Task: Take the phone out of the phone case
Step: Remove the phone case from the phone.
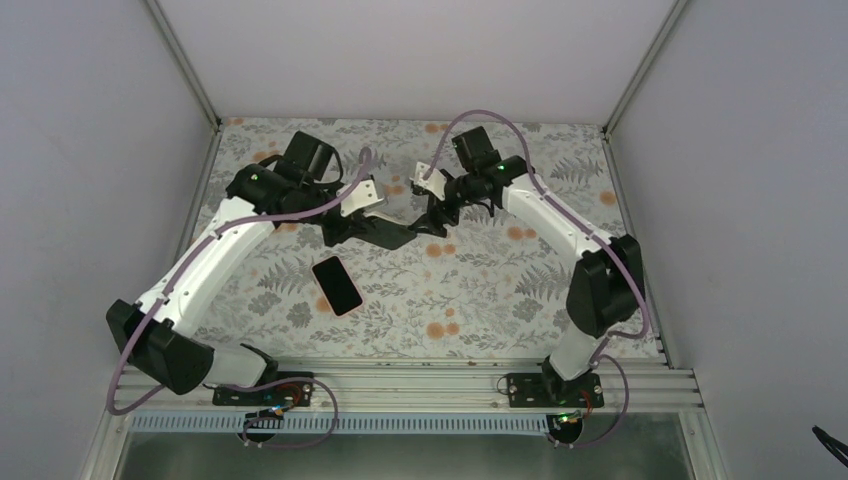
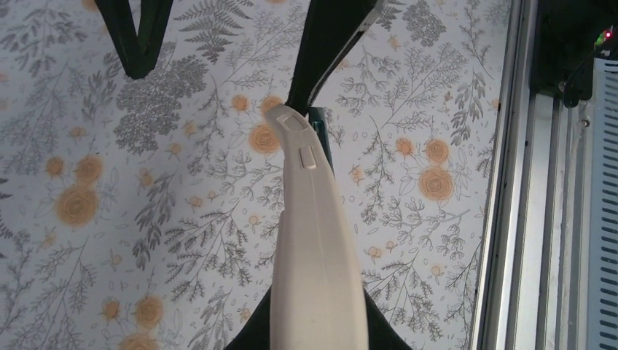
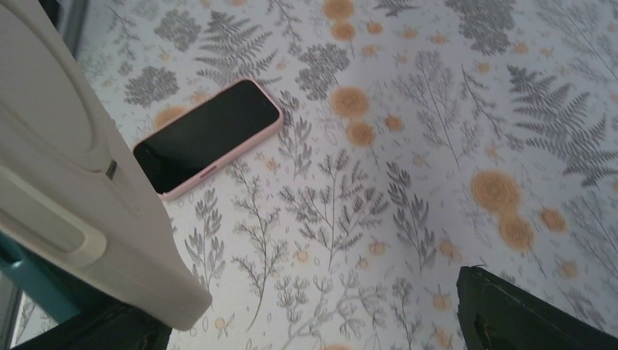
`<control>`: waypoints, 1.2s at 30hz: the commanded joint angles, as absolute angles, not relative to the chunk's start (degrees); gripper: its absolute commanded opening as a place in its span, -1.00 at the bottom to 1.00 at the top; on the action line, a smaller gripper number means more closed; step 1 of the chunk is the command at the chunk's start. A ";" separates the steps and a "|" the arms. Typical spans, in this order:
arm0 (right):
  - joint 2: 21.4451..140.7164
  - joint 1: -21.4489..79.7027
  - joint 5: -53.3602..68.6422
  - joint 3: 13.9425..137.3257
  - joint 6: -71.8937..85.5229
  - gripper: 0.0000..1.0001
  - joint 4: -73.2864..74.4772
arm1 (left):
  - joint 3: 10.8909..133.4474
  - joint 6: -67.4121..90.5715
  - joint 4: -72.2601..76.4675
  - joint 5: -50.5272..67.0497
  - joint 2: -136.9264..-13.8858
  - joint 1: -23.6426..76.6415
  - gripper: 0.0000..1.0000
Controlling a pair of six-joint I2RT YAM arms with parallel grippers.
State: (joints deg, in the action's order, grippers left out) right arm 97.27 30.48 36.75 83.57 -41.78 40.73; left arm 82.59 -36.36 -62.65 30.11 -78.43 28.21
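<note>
The table (image 1: 480,300) shows white, strewn with grey ferns and orange blossoms. The phone (image 3: 208,138) gleams black, rimmed in pale pink. The case (image 2: 313,248) is plain cream, with a teal strip (image 3: 25,273) beside it. The left arm (image 1: 215,260) and right arm (image 1: 545,215) are white with black joints and lilac cables (image 1: 483,111).

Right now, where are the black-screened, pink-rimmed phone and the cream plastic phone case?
Black-screened, pink-rimmed phone (image 3: 208,137): right wrist view, centre of its screen.
Cream plastic phone case (image 2: 315,248): left wrist view, middle of its side edge.
</note>
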 commanded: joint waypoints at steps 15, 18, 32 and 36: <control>117.73 39.88 74.49 112.12 -61.54 0.74 73.62 | 72.01 -32.51 -22.65 29.56 -69.88 24.88 -0.95; 117.27 40.34 75.96 111.98 -61.50 0.70 73.65 | 69.93 -32.27 -17.54 27.22 -69.85 24.16 -0.95; 116.39 46.13 77.92 108.02 -58.93 0.12 73.65 | 68.23 -31.73 1.18 14.47 -75.49 23.12 -0.95; 116.87 48.00 76.62 107.17 -58.91 -0.05 73.40 | 72.42 -31.95 -0.61 13.79 -77.21 22.92 -0.95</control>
